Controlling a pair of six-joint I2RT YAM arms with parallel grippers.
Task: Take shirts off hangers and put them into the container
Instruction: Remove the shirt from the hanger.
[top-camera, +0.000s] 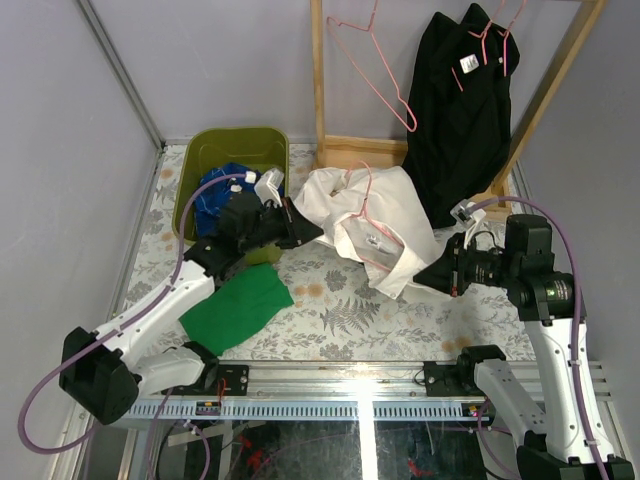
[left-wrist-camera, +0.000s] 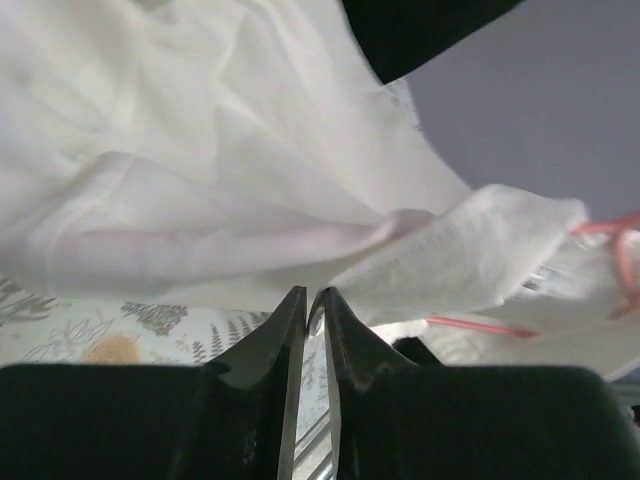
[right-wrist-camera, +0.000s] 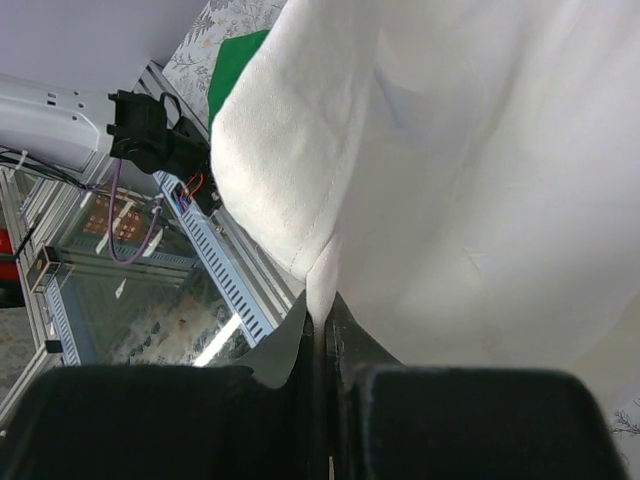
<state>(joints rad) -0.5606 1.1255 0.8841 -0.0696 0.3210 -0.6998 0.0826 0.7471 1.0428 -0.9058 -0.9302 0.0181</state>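
- While its pink hanger (top-camera: 369, 195) is threaded through it, the white shirt (top-camera: 335, 200) is held up crumpled above the patterned table (top-camera: 330, 310), at about the middle of the top view, with the hook poking up at its 12 o'clock side.
- At the shirt's 4 o'clock corner, the right gripper (top-camera: 420, 277) has its jaws pressed together on a fold of the white cloth. The right wrist view shows the fabric running down into the closed fingertips (right-wrist-camera: 322, 300).
- At the shirt's 9 o'clock edge sits the left gripper (top-camera: 315, 232). In its own wrist view the fingers (left-wrist-camera: 312, 295) are drawn almost together with only a thin slit between them, the tips right at the lower fold of the cloth. I cannot tell whether any fabric is nipped there.
- At 10 o'clock from the shirt stands the olive container (top-camera: 235, 132), with the blue shirt (top-camera: 215, 190) bunched inside it.
- At 1 o'clock a black shirt (top-camera: 460, 120) hangs from another pink hanger (top-camera: 490, 40) on the wooden rack (top-camera: 320, 80).
- Beside it, at 12 o'clock, a bare hanger (top-camera: 405, 115) dangles from the same rack.
- At 8 o'clock a green cloth (top-camera: 240, 305) lies flat on the table, just beside the left arm.
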